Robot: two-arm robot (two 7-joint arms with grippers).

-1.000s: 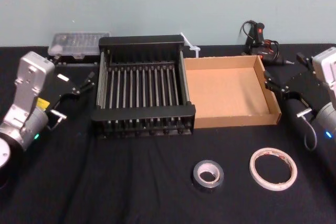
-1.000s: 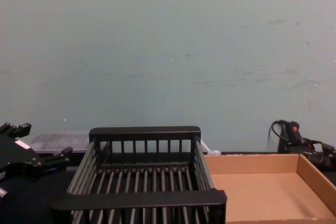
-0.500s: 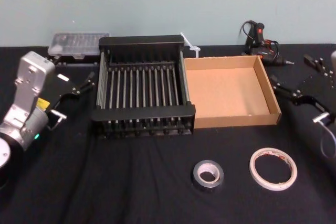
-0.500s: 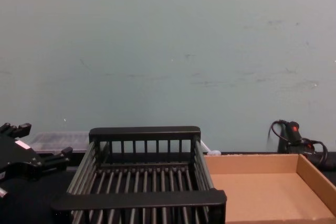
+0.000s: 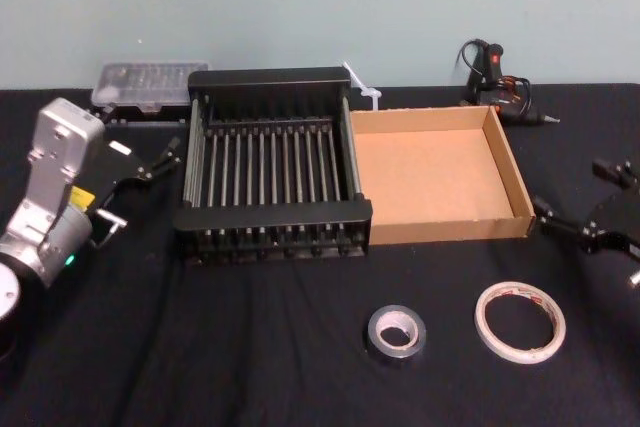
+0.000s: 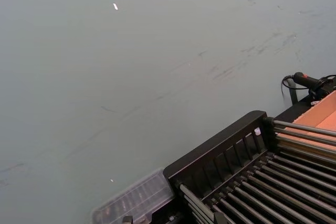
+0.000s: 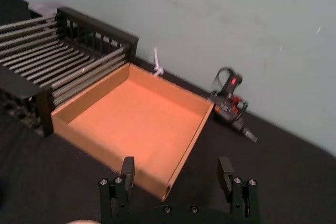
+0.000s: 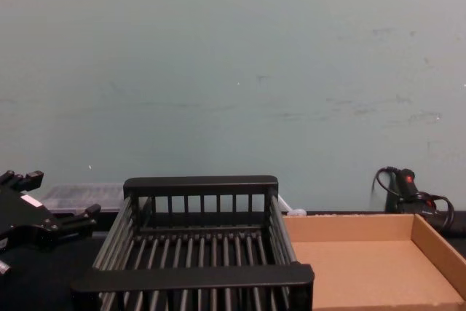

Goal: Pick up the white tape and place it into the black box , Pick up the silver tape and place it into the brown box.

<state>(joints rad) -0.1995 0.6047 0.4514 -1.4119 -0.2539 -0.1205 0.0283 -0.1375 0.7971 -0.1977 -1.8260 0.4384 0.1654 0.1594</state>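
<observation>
Where the head view looks down on the black-draped surface (image 5: 200, 367), the white tape (image 5: 520, 321) is seen lying flat at the front right. It is a thin pale ring with a red-and-white printed top face. The silver tape (image 5: 396, 334) is laid near it on its left, apart from it: a smaller, thicker dark grey roll with a pale silvery core. Farther back, the black box (image 5: 270, 215), a slatted basket with a thick rim, is set against the brown box (image 5: 430, 172), a shallow cardboard tray to its right. The left end effector (image 5: 160, 159) is held left of the basket with its fingers spread. The right end effector (image 5: 567, 187) is held wide open by the tray's front right corner, beyond the white tape.

From the left wrist, the basket's rim (image 6: 215, 148) and a strip of the tray (image 6: 325, 114) are shown.

From the right wrist, the right end effector (image 7: 177, 169) is seen parted beside the tray (image 7: 136, 124), with the basket (image 7: 97, 30) beyond.

At chest height, the left end effector (image 8: 57, 194) is seen open beside the basket (image 8: 200, 276), and the tray (image 8: 364, 267) is seen next to the basket.
</observation>
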